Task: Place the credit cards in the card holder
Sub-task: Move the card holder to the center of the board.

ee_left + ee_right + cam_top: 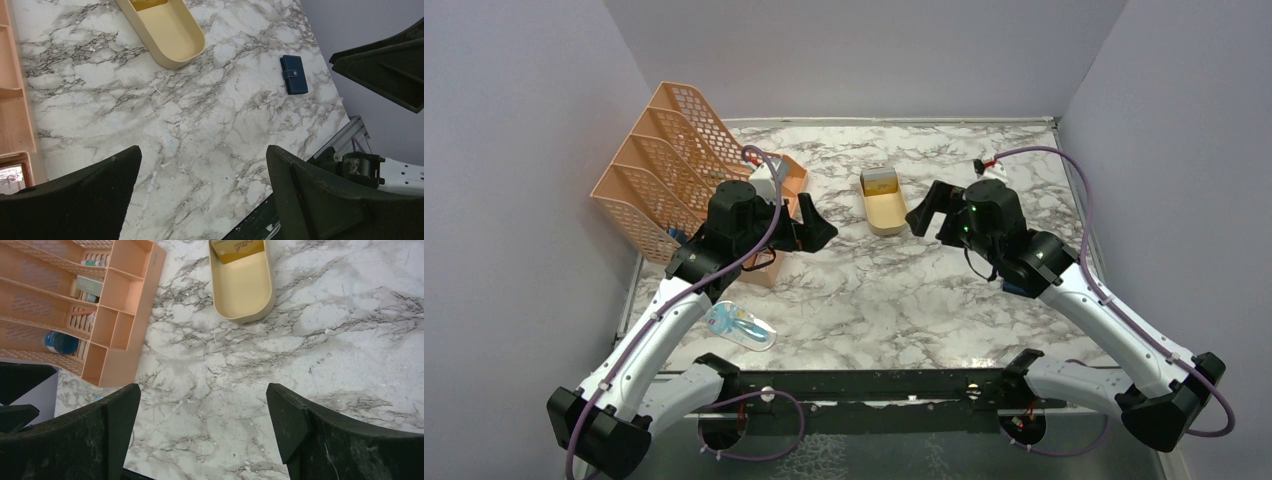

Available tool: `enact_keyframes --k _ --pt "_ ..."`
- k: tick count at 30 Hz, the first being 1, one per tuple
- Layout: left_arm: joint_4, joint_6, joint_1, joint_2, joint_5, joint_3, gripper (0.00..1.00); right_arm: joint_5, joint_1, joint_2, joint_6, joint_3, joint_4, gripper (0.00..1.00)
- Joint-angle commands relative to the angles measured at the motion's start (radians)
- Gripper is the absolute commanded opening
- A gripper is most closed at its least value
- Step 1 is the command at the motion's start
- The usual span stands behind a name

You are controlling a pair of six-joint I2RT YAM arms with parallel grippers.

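Between lilac walls [514, 150], grey-veined white marble tabletop [874, 290], left jaws and right jaws wide apart

So the rack [674, 160] sits far left on the worktop [904, 290], tray [887, 215] mid-back with the cards [879, 182] in its far end. The packet [739, 326] lies near the front left edge, card holder [294, 74] off to the tray's right.
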Motion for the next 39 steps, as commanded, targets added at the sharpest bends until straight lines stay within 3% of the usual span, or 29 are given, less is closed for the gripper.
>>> enact_keyframes --k 1,13,17,22,36,39 --pt "0.015 0.029 0.005 -0.008 -0.020 -0.003 0.99 0.107 0.007 0.001 -0.013 -0.011 -0.009 1.00" --pt "0.020 0.051 0.005 0.140 -0.036 -0.078 0.99 0.247 -0.019 0.259 0.063 0.040 -0.164 0.96" --pt "0.023 0.044 0.005 0.157 -0.129 -0.121 0.99 0.160 -0.169 0.325 0.053 0.014 -0.170 0.91" --pt "0.044 0.103 0.005 0.144 -0.124 -0.158 0.99 0.054 -0.360 0.325 0.015 -0.069 -0.111 0.86" --pt "0.088 0.141 0.005 0.081 -0.057 -0.185 0.98 0.122 -0.581 0.371 0.086 -0.182 -0.056 0.87" --pt "0.089 0.152 0.005 0.058 -0.064 -0.180 0.98 0.114 -0.629 0.390 0.091 -0.202 -0.038 0.83"
